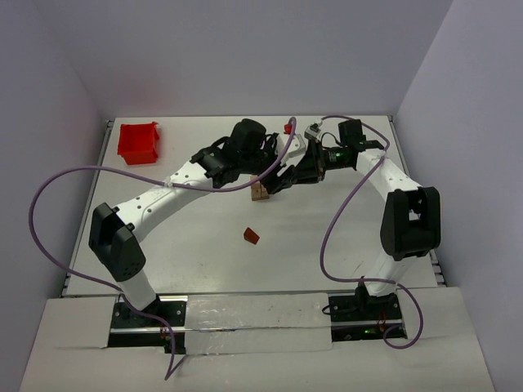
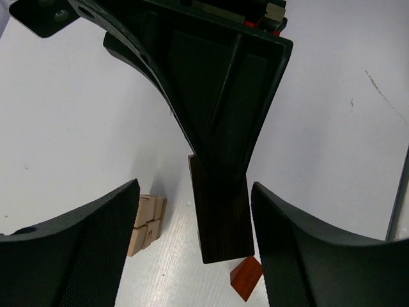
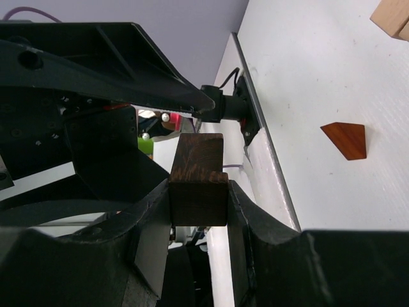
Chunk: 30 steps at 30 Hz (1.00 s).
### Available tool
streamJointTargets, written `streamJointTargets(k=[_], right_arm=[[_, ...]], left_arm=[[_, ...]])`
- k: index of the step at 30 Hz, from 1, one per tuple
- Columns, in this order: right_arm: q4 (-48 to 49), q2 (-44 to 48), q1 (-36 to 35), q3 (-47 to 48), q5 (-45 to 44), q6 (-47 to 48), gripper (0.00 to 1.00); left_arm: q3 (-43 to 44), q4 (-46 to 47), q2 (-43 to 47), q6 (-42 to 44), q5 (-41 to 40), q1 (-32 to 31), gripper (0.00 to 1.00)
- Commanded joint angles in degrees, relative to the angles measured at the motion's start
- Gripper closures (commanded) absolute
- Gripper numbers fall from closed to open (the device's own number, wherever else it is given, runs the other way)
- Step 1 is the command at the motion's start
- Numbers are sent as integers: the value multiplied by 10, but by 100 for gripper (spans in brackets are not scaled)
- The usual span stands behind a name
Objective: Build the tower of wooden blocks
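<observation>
**Left wrist view: dark block offered between two grippers**

Nearest in the left wrist view, the left gripper (image 2: 195, 249) stood with its fingers (image 2: 83, 249) spread to the lower left and lower right of the frame. The dark brown block (image 2: 220, 217) hung between them, and neither finger touched it. From the upper middle of that frame the right gripper (image 3: 199, 198) was clamped on the block's far end.

This looked like a handover. To do it well, the left fingers should centre on the block's free end and close squarely on its flat faces. The right should let go only once that grip is firm, or the block could twist or drop.

In the top view, the left arm ran from its base at lower left, elbow out to the left, with the forearm slanting up to the centre. The right arm rose from lower right and bent left to meet it, its wrist apparently rolled sideways.

On the table (image 1: 188, 261), the reddish-brown wedge (image 1: 251, 236) lay loose below centre. Beyond it the light tan blocks (image 1: 260, 192) sat grouped just under the grippers, likely the tower's base. I could not tell how many tiers they made. Farthest, at upper left, stood the red bin (image 1: 139, 141).
</observation>
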State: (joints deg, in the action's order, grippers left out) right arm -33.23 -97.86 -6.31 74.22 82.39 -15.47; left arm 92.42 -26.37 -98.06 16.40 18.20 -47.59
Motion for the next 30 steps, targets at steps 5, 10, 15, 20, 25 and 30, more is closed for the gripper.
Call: streamJointTargets(k=[5,10,15,20,25,30], right_arm=[[20,-6,-2,-2,12,-14,98],[27,-9,-2,-1,10,-20,88],[26,-13,-1,13,0,-16,47],[3,-21,20,54,-26,16,1],[-63,-32,60,101,-73,89,0],[-205,-55,81,161,-170,267,0]], left_arm=[[22,8,1,-1,-5,-4,43],[20,-11,5,15,7,-3,61],[20,-46,8,37,38,1,85],[22,-80,13,64,90,28,100],[50,-137,-6,114,129,63,100],[80,-185,-38,173,139,98,100]])
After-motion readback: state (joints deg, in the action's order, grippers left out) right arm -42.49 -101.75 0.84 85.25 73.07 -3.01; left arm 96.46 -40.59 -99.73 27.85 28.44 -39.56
